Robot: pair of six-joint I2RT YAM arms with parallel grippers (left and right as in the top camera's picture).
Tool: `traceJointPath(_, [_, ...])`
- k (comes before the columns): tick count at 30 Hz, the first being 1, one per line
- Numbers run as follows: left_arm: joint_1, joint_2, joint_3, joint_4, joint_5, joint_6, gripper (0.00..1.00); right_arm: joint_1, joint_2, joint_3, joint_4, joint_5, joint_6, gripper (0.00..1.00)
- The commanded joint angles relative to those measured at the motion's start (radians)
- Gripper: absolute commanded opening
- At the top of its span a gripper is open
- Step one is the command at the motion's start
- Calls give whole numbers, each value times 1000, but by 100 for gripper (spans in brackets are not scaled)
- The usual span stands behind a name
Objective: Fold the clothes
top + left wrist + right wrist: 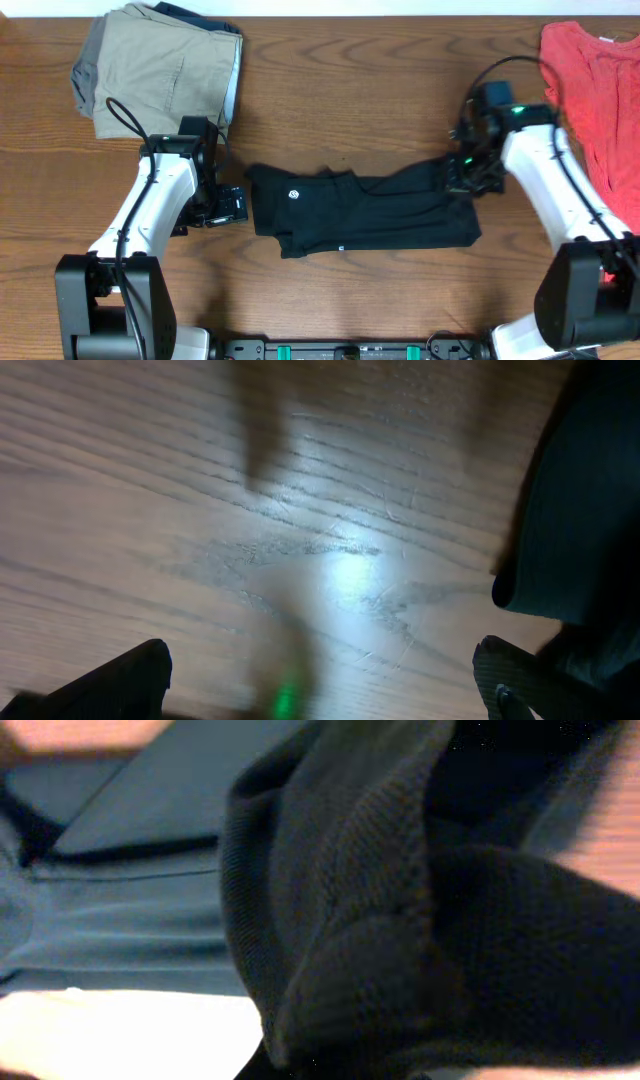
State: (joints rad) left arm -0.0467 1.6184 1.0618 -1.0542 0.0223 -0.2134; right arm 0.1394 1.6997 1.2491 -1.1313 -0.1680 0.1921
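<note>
The clothes (370, 212), a black garment with a small white round logo, lie flat and partly folded across the table's middle. My left gripper (230, 206) is open and empty, low over bare wood just left of the garment's left edge; the left wrist view shows its fingers (320, 680) spread wide and the black fabric (575, 510) at the right. My right gripper (462, 176) is at the garment's upper right end. The right wrist view is filled with bunched black ribbed fabric (400, 920) that hides the fingers, which appear shut on it.
A folded khaki-beige garment (160, 65) lies at the back left on top of a dark blue piece. A coral-red top (595, 90) lies at the back right, close behind my right arm. The wooden table (350, 80) shows between them.
</note>
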Motion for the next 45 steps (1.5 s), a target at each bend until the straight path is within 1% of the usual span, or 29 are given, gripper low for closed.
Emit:
traceJointPath(1, [5, -5, 16, -3, -7, -14, 98, 69, -9, -42, 37, -67, -14, 1])
traceJointPath(6, [5, -5, 16, -3, -7, -14, 98, 132, -9, -54, 60, -88, -5, 1])
traceJointPath(9, [5, -5, 16, 1, -7, -14, 98, 150, -9, -54, 73, -135, -2, 2])
traceJointPath(11, [5, -5, 16, 2, -7, -14, 98, 154, -9, -54, 73, -135, 29, 13])
traceJointPath(13, [5, -5, 16, 2, -7, -14, 98, 154, -9, -55, 73, -135, 40, 39])
traceJointPath(14, [5, -5, 16, 1, -7, -14, 98, 154, -9, -55, 74, -136, 40, 61])
traceJointPath(16, [5, -5, 16, 1, -7, -14, 98, 156, -9, -55, 74, -136, 40, 75])
traceJointPath(17, [5, -5, 16, 1, -7, -14, 98, 156, -9, -55, 73, -136, 40, 79])
traceJointPath(19, [5, -5, 16, 1, -7, -14, 98, 156, -9, -54, 71, -135, 39, 82])
traceJointPath(22, [5, -5, 16, 1, -7, -14, 98, 143, -9, -42, 50, -123, 35, 84])
traceJointPath(26, [5, -5, 16, 1, -7, -14, 98, 87, -9, 10, -26, -44, 35, 87])
traceJointPath(30, [5, -5, 16, 2, -7, -14, 98, 26, -9, 24, -52, -19, 34, 91])
traceJointPath(31, [5, -5, 16, 2, -7, -14, 98, 16, -9, 20, -52, -19, 34, 89])
traceJointPath(33, [5, -5, 16, 2, -7, -14, 98, 7, -9, 2, -48, -20, 29, 81])
traceJointPath(36, [5, -5, 16, 2, -7, -14, 98, 16, -9, -47, -19, -24, 27, 74])
traceJointPath(39, [5, -5, 16, 3, -7, -14, 98, 42, -9, -111, 42, -67, 28, 73])
traceJointPath(42, [5, -5, 16, 5, -7, -14, 98, 79, -9, -185, 141, -152, 28, 72])
traceJointPath(45, [5, -5, 16, 5, -7, -14, 98, 111, -9, -238, 222, -197, 28, 71])
